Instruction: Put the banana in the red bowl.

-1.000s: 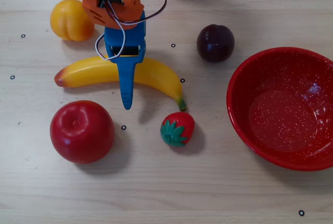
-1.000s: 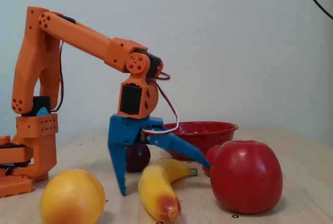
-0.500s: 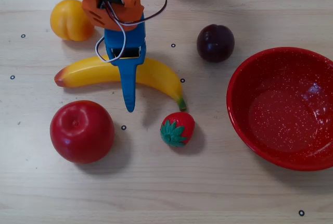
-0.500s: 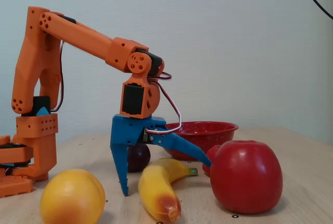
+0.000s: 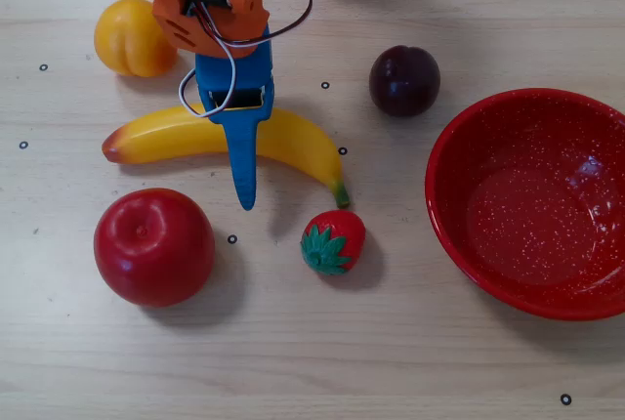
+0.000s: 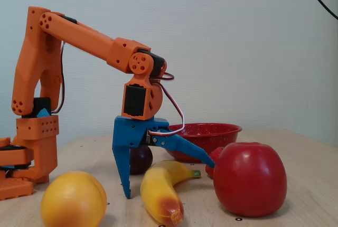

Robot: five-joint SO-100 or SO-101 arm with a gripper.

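The yellow banana (image 5: 166, 135) lies on the wooden table, reddish tip to the left and stem to the right in the overhead view. In the fixed view the banana (image 6: 161, 192) points its reddish tip at the camera. My gripper (image 5: 239, 151) hangs over its middle, open and empty. In the fixed view the gripper (image 6: 169, 179) has one blue finger pointing straight down on the left of the banana and the other raised over it to the right. The red bowl (image 5: 435, 171) stands empty at the right; it shows behind the gripper in the fixed view (image 6: 203, 131).
A yellow-orange peach (image 5: 132, 37) lies above the banana's left end. A red apple (image 5: 154, 246) and a strawberry (image 5: 334, 241) lie below it. A dark plum (image 5: 404, 80) sits between banana and bowl. The arm's orange base (image 6: 31, 148) stands at the left.
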